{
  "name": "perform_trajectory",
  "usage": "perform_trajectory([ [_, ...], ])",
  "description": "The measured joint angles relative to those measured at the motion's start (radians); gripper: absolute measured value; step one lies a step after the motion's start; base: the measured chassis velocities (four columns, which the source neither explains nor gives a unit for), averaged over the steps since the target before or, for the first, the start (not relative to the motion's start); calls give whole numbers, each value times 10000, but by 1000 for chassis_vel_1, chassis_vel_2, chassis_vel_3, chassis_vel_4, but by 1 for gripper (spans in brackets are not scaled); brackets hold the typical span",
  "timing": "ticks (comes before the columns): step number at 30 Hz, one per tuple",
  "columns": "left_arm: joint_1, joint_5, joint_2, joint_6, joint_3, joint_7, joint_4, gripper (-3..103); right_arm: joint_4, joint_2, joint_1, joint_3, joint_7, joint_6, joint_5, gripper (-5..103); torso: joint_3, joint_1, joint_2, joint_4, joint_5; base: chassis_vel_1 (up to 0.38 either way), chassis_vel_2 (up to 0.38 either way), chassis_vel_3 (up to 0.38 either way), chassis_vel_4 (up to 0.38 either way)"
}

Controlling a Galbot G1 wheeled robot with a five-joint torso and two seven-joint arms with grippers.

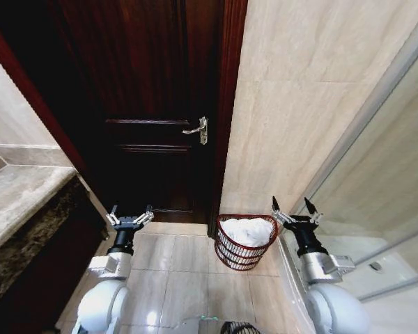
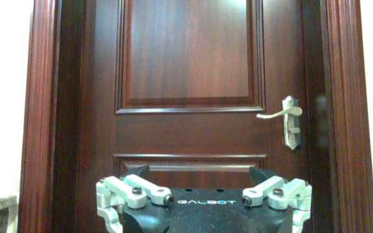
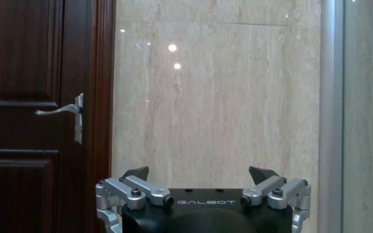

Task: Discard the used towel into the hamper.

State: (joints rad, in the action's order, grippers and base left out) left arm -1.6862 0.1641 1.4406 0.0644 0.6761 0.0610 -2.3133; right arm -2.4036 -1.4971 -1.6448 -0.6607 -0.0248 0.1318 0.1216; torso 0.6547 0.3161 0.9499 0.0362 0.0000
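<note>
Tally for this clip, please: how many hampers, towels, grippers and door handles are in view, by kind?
Hamper: 1, on the floor by the wall
White towel: 1, lying inside the hamper
Grippers: 2, left gripper and right gripper, both open and holding nothing
Door handle: 1, on the dark wooden door
Total: 5

Glossy dark wood door (image 1: pixel 153 104) with a metal handle (image 1: pixel 197 129); polished stone wall (image 1: pixel 299 90); soft white towel (image 1: pixel 247 230) in openwork hamper (image 1: pixel 242 255).

Both arms point forward, left pincer (image 1: pixel 129 216) and right pincer (image 1: pixel 293 207) spread wide, holding nothing.
</note>
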Motion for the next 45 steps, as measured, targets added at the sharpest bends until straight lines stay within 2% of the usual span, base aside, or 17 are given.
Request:
perform_trajectory([
  [33,214,35,-66,-168,-48,26,-48,100,-144,76,204,31,-30,255,-33,100,867,709,1579,0,0,0,0,0,0],
  [45,243,185,-72,-115,-61,10,2,100,-174,93,292,-12,-21,510,-112,100,1256,1030,2287,0,0,0,0,0,0],
])
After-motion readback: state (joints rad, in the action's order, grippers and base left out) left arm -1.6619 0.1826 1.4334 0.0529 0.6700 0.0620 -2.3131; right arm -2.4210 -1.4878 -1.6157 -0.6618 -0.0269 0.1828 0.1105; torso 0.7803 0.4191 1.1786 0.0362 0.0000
